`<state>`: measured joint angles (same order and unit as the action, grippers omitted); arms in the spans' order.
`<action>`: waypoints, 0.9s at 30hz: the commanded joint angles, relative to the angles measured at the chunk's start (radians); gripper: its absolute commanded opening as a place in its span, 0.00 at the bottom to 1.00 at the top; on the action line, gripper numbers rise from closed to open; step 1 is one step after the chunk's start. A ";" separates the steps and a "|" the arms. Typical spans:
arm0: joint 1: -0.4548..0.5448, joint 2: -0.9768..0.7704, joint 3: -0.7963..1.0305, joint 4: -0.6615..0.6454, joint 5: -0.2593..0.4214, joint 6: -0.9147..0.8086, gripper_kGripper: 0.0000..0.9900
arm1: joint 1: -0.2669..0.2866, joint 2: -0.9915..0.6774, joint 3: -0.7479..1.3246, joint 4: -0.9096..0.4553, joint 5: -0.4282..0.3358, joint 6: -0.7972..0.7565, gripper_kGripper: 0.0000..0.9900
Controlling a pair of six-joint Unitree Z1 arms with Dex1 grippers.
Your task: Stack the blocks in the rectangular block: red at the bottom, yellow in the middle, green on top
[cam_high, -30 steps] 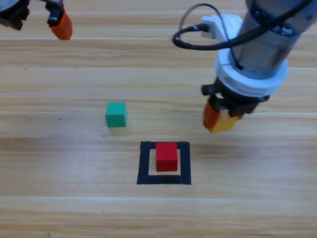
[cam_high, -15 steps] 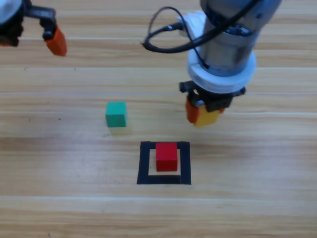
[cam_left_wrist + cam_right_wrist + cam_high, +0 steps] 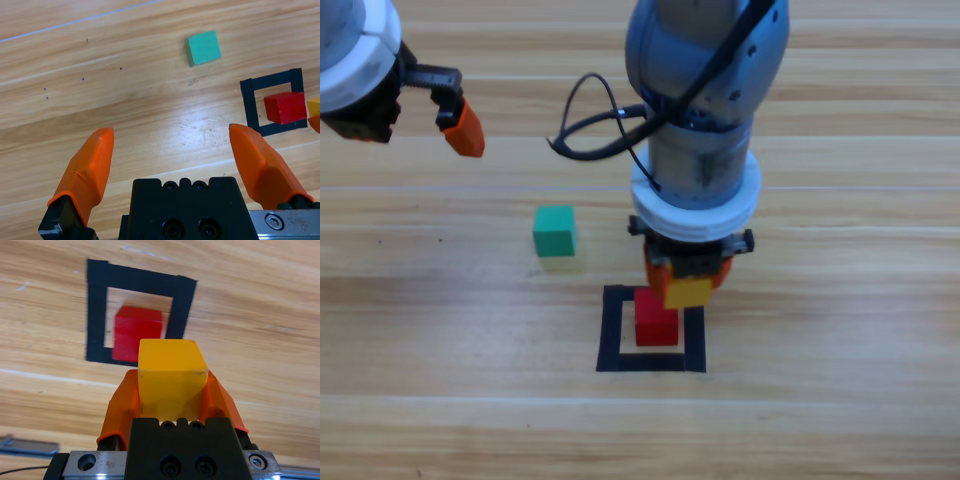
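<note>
The red cube [image 3: 656,326] sits inside the dark tape square [image 3: 612,330] near the table's middle, also visible in the right wrist view as the red cube [image 3: 137,332] within the tape square [image 3: 96,310]. My right gripper [image 3: 686,285] hangs just above the red cube's far edge, shut on the yellow cube [image 3: 688,291], which fills the jaws [image 3: 171,370]. The green cube [image 3: 554,230] rests on the wood to the left of the square, alone. My left gripper [image 3: 460,125] waits open at the upper left, well away from the green cube [image 3: 203,47].
Bare wooden planks surround the tape square on all sides. The right arm's thick grey body and its black cable [image 3: 590,140] stand over the table's centre, just right of the green cube.
My right gripper carried the yellow cube left and toward the front, from right of the square to just above the red cube. The left gripper drifted slightly right and down.
</note>
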<state>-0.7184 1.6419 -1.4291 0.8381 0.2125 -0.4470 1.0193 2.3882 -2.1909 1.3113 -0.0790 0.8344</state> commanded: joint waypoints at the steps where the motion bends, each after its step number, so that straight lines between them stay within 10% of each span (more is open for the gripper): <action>1: 0.019 0.002 0.035 -0.016 -0.015 -0.015 0.99 | 0.024 0.089 -0.043 0.016 0.048 0.034 0.25; 18: 0.046 0.035 0.052 -0.065 -0.050 -0.010 1.00 | 0.024 0.134 -0.079 0.019 0.050 0.097 0.26; 21: 0.048 0.038 0.055 -0.066 -0.050 -0.010 1.00 | 0.024 0.135 -0.079 0.019 0.048 0.098 0.43; 27: 0.050 0.041 0.061 -0.070 -0.051 -0.012 1.00 | 0.024 0.129 -0.086 0.020 0.038 0.100 0.44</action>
<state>-0.6890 1.6438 -1.3936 0.7807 0.1713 -0.4530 1.0203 2.4682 -2.2688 1.3117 -0.0245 0.9217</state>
